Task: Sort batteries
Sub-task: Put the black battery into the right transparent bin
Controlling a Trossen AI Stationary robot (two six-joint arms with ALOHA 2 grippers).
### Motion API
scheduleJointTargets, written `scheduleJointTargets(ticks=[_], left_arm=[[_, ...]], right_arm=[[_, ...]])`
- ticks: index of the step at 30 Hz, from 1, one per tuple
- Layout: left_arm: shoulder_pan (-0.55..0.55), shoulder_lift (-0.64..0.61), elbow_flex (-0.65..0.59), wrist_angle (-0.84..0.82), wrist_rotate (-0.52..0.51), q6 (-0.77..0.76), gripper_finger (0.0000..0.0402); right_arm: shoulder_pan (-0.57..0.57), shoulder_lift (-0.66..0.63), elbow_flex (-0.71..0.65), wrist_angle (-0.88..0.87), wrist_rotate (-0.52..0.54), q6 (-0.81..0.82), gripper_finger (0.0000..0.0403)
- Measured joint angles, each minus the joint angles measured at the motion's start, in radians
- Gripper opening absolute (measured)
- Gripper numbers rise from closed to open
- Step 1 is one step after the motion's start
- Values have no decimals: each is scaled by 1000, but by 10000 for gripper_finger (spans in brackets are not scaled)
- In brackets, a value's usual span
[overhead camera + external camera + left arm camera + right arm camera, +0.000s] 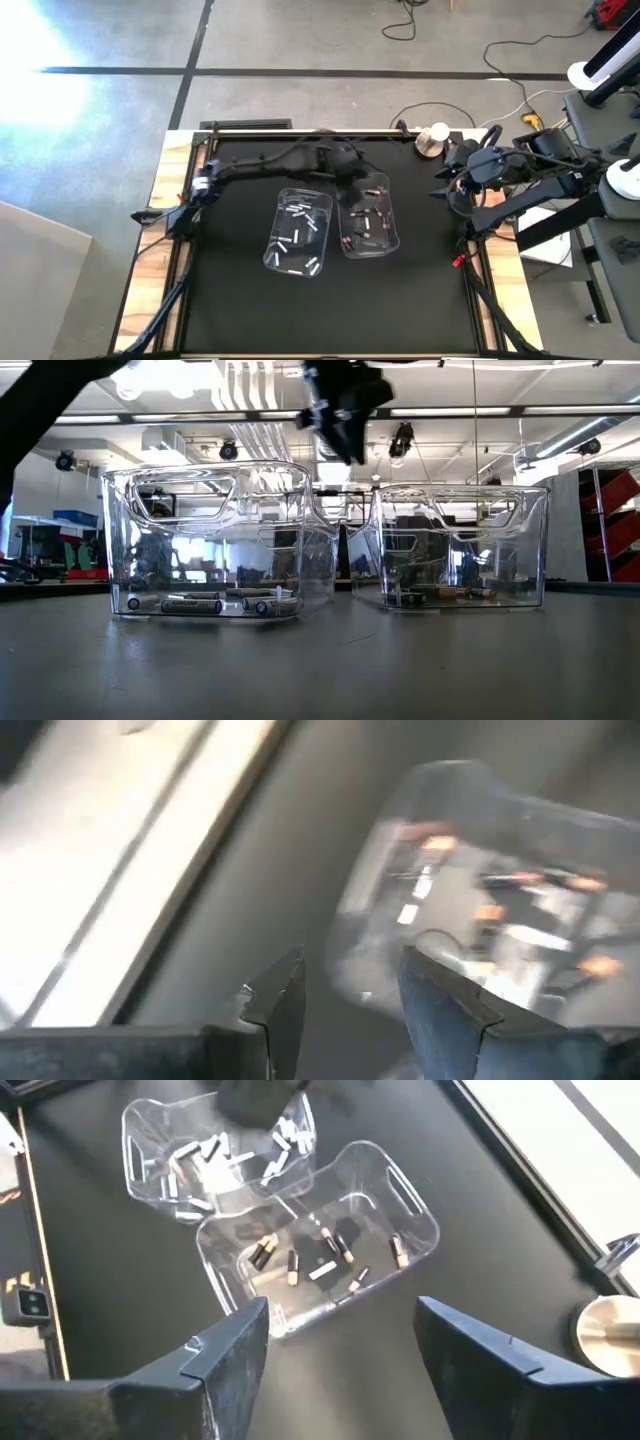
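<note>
Two clear bins stand side by side on the black mat. The left bin [299, 233] [220, 540] [215, 1155] holds white batteries [301, 224] lying on its floor. The right bin [369, 217] [460, 545] [320, 1260] holds dark batteries with copper ends [292, 1266]. My left gripper [352, 172] [340, 415] [345, 995] hovers open above the far end of the right bin, with nothing between its fingers. My right gripper [447, 185] [340, 1345] waits open at the table's right edge, facing the bins.
A round metal object [432, 141] [608, 1325] sits at the mat's far right corner. Wooden table edges [160, 250] frame the mat. Bare mat [330, 310] lies on the near side of the bins. Cables run on the floor beyond the far edge.
</note>
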Motion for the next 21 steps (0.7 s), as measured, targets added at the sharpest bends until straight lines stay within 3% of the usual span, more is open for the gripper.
scheduleJointTargets(ticks=[5,14,17,21], left_arm=[[88,-180,-217,-77,-90,-164,139],[429,-544,-866,-97,-108,-747,149],[552,-632,-1053,-14,-129,-846,156],[679,-693,-1217,162,-137,-842,163]], right_arm=[[0,9,0,25,27,-6,250],[0,24,0,90,41,3,264],[0,30,1,92,48,36,267],[0,33,1,92,49,70,265]])
